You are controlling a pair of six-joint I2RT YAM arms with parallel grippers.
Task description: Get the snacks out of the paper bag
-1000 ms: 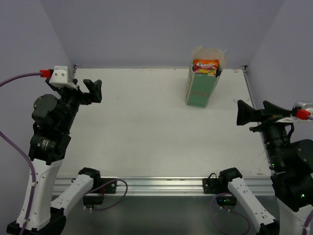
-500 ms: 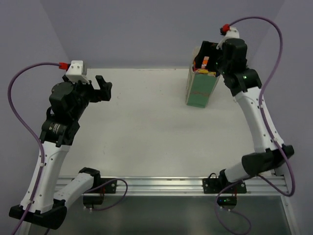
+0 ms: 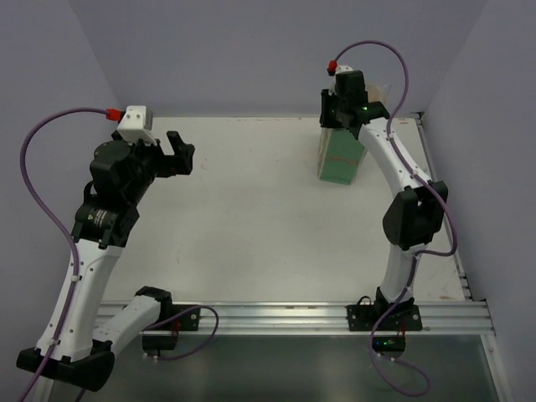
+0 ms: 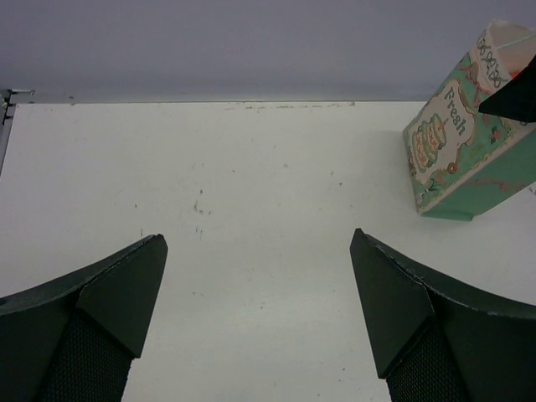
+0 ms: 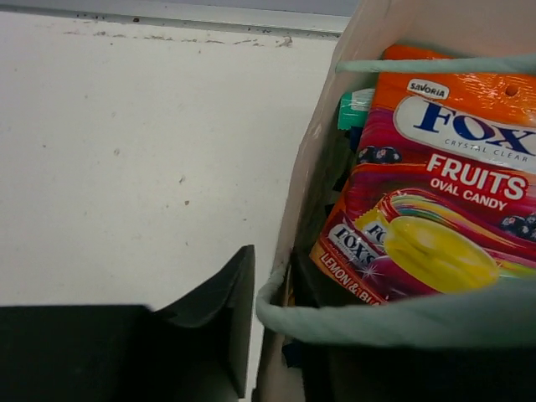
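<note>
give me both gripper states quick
Left gripper: open, holding nothing.
Right gripper: nearly shut, cannot tell if still closing; one finger is outside the paper bag wall, the other is just inside it, partly covered.

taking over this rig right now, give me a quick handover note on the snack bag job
Left claw: open, empty, held above the table, well clear of the paper bag.
Right claw: at the bag's rim. One finger shows outside the bag's wall and the other is just inside it, partly covered; the claw is nearly shut, but I cannot tell whether it is still closing. No packet is visibly gripped.
Snacks: none on the table. The bag stands upright with an orange candy packet on top and a teal packet behind it.
Done: nothing out yet.
Left: lift every packet out onto the table.
</note>
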